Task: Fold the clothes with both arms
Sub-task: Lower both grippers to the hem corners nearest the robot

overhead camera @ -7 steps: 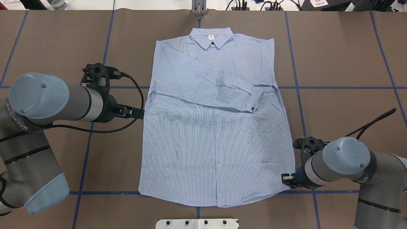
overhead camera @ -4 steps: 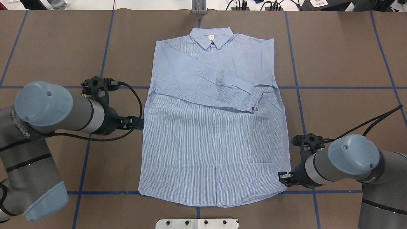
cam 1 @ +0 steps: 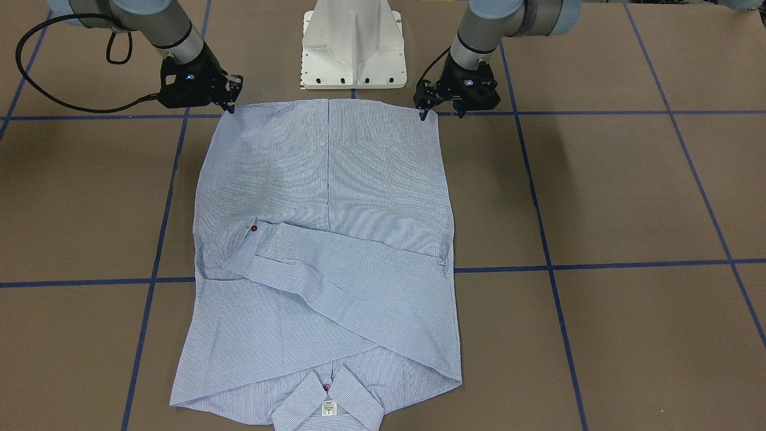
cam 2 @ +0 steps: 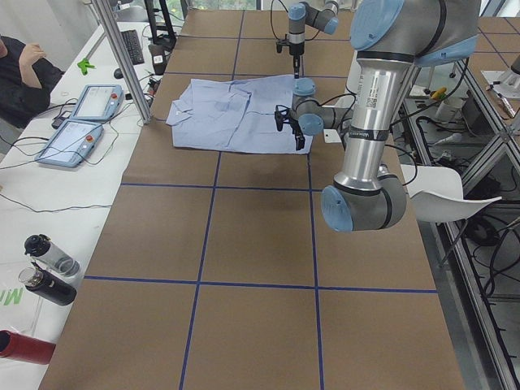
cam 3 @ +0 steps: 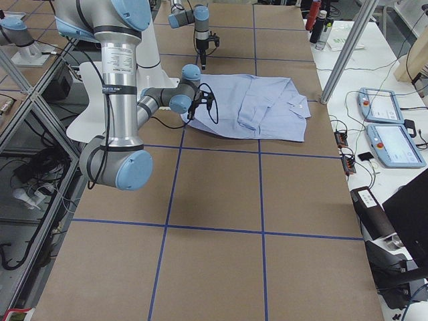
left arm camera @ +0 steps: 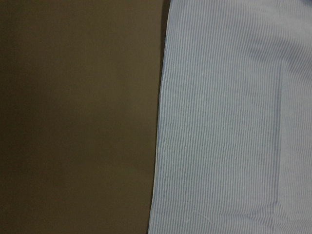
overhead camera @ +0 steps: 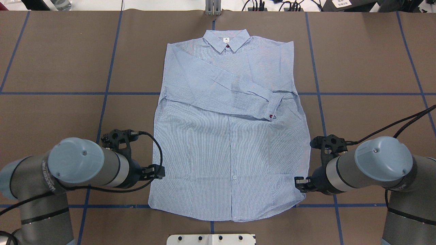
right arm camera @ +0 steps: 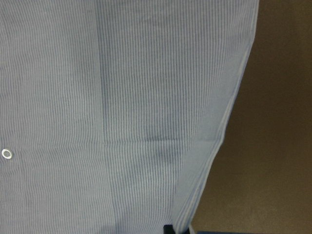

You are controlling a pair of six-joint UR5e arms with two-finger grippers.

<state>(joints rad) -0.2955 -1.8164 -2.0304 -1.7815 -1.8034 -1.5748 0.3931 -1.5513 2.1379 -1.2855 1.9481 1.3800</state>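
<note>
The light blue striped shirt (overhead camera: 224, 153) lies flat and front up on the brown table, collar at the far side, both sleeves folded across the chest. My left gripper (overhead camera: 158, 172) stands open at the shirt's left side edge, a little above the hem corner; across the table, this left gripper (cam 1: 440, 111) straddles that corner. My right gripper (overhead camera: 299, 182) is closed on the right side edge near the hem, and this right gripper (cam 1: 230, 102) sits at the other hem corner. The left wrist view has only the shirt (left arm camera: 234, 122) edge and table. The right wrist view is mostly shirt (right arm camera: 122, 97).
The white pedestal base (cam 1: 353, 48) stands just behind the hem. Blue tape lines grid the brown table cover (overhead camera: 368, 68). A side table at the far edge holds teach pendants (cam 2: 81, 122) and bottles, with a person seated beside it.
My left gripper has travelled down the shirt's left edge from mid-side to near the hem. My right gripper has shifted slightly inward and up over the right edge.
</note>
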